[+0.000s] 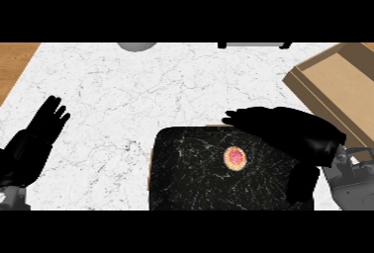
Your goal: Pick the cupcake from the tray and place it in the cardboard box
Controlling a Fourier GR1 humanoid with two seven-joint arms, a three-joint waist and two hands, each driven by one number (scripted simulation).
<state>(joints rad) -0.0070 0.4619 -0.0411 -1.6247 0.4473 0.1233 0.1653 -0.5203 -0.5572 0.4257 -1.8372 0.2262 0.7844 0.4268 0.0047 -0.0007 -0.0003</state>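
The cardboard box [337, 86] sits at the right side of the counter [146, 89] and is cut off by the right edge of the view, so only its near wall, part of its floor and parts of its other walls show. Two objects at the far edge are also cut off: a grey round shape [136, 46] and a dark bar [254, 45]; neither can be identified. A strip of wooden surface [15, 64] shows at the upper left. The tray [182, 168], black with pale veining, runs out of the view at its lower edge, and its right part is covered by the right hand [285, 126] and forearm. The right hand reaches across the far right corner of the tray, fingers pointing left, extended and slightly bent, holding nothing; its thumb hangs down along the right side of the tray. The hand is black against the black tray, so its outline is hard to trace there, and whether it touches the tray cannot be told. The cupcake [234, 158], pink on top with a tan rim, rests on the tray near its middle, just below the fingers and to the left of the thumb, apart from both. The left hand [40, 131] rests open at the left edge, fingers straight and pointing up, well apart from the tray.
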